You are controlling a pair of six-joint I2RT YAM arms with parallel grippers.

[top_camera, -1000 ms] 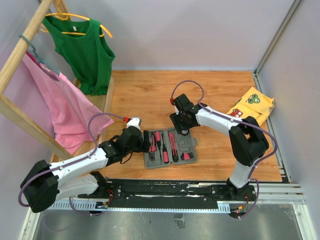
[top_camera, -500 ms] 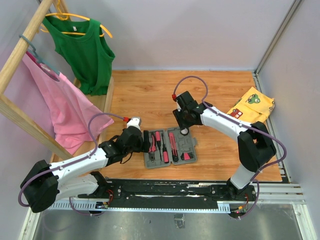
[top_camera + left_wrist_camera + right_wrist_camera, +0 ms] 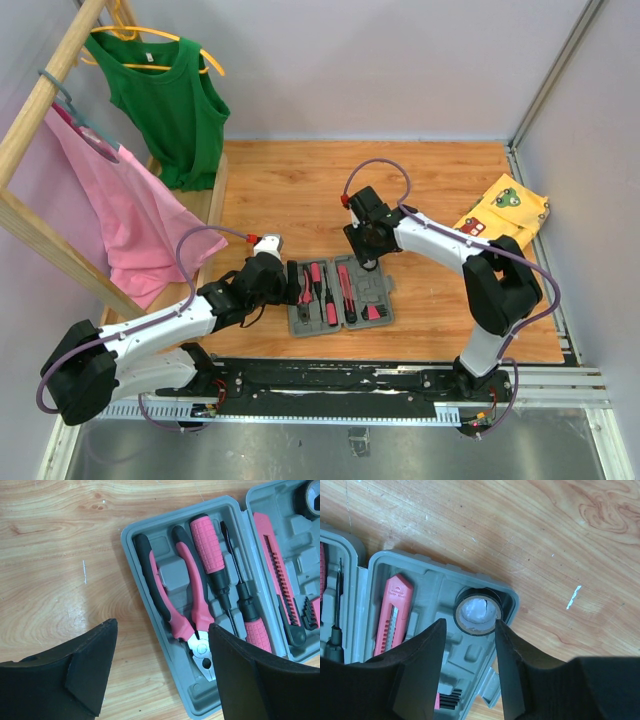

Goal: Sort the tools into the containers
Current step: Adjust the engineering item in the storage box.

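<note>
The grey tool case (image 3: 383, 290) lies open on the wooden table. In its left half (image 3: 131, 535) lie pink-handled pliers (image 3: 187, 610) and two screwdrivers (image 3: 210, 545). The right half (image 3: 470, 655) holds a pink cutter (image 3: 395, 610), small bits (image 3: 310, 615) and the round black-white disc (image 3: 477, 612), which lies flat in its corner slot. My left gripper (image 3: 162, 625) is open over the case's left edge, with the pliers' head beside its right finger. Just above the disc my right gripper (image 3: 470, 624) stands partly closed, its fingers to either side of the disc.
A yellow patterned cloth (image 3: 505, 210) lies at the table's right edge. A wooden rack (image 3: 50, 90) on the left carries a green top (image 3: 170, 95) and a pink garment (image 3: 120, 210). Walls close off the table at the back and right.
The right arm rose a little, then came back down over the case's far right corner, and its jaws narrowed. The left arm has not moved.
</note>
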